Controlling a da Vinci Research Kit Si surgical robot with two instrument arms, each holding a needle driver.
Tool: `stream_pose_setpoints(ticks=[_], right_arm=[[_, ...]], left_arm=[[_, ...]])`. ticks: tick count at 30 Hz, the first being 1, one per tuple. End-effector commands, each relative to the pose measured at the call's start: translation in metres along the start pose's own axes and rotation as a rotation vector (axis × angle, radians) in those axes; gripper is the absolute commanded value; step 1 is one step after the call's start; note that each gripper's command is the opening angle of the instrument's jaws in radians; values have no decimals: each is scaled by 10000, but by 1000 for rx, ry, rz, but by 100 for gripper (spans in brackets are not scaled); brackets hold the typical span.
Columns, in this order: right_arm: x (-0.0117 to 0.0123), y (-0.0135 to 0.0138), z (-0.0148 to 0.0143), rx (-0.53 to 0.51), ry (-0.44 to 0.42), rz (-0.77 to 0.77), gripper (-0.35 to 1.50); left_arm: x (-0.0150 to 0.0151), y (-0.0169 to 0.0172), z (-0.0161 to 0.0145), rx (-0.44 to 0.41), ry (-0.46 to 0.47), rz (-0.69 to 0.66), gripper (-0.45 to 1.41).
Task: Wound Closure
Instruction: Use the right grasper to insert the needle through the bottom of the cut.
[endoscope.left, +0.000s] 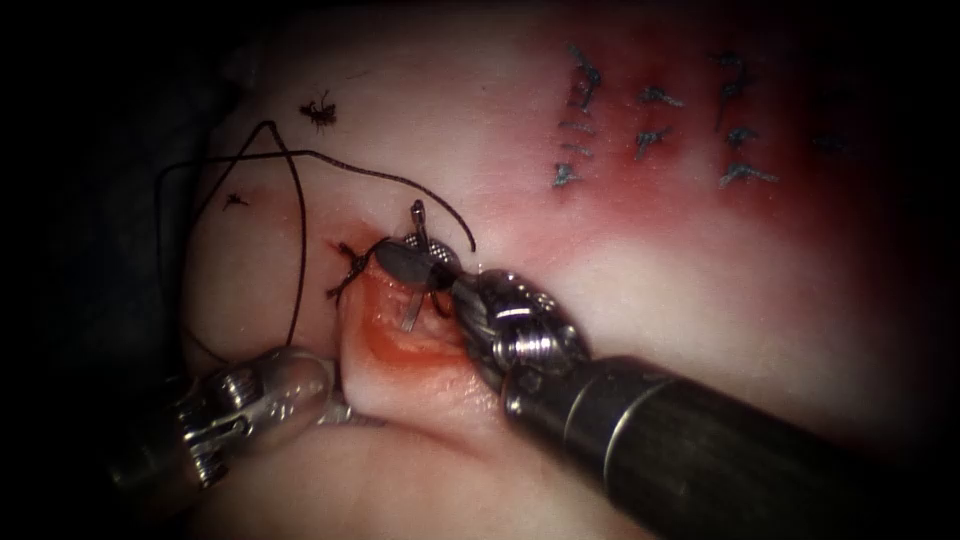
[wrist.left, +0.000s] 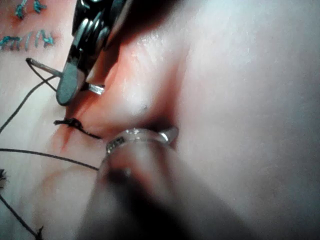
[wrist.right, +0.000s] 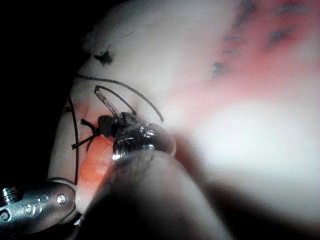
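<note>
Clamping the curved needle (endoscope.left: 415, 268) near the middle of its curve, the right tool (endoscope.left: 412, 258) has its jaws closed across it over the upper end of the cut (endoscope.left: 405, 335). One end of the needle stands up above the jaws, with the thread (endoscope.left: 300, 215) leaving it; the other end points down into the open wound, and whether its tip touches the tissue (endoscope.left: 660, 290) there cannot be told. Just left of the jaws a dark knotted stitch (endoscope.left: 350, 268) crosses the cut's top. From the needle the thread bends back down toward the jaws; from a free end right of the needle a strand arcs up and left, then loops wide over the pale tissue left of the cut, running toward that left edge. The left tool (endoscope.left: 335, 405) sits at the cut's lower left lip, its tip pressed into the tissue fold; whether it grips the tissue cannot be told. Red fluid (endoscope.left: 400, 345) lines the wound. To the right, beyond the right tool's shaft, the tissue lies open up to the blue stitches (endoscope.left: 660, 120) near its far edge. Short cut ends of thread (endoscope.left: 320, 112) lie near the upper left edge.
</note>
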Motion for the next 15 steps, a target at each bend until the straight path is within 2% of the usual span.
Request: stream_pose_setpoints(ticks=[1, 15], right_arm=[[0, 1, 8, 6, -5, 19, -35], [-22, -1, 16, 54, -54, 140, -35]], left_arm=[[2, -6, 6, 1, 2, -4, 11], [1, -8, 5, -4, -3, -2, 12]])
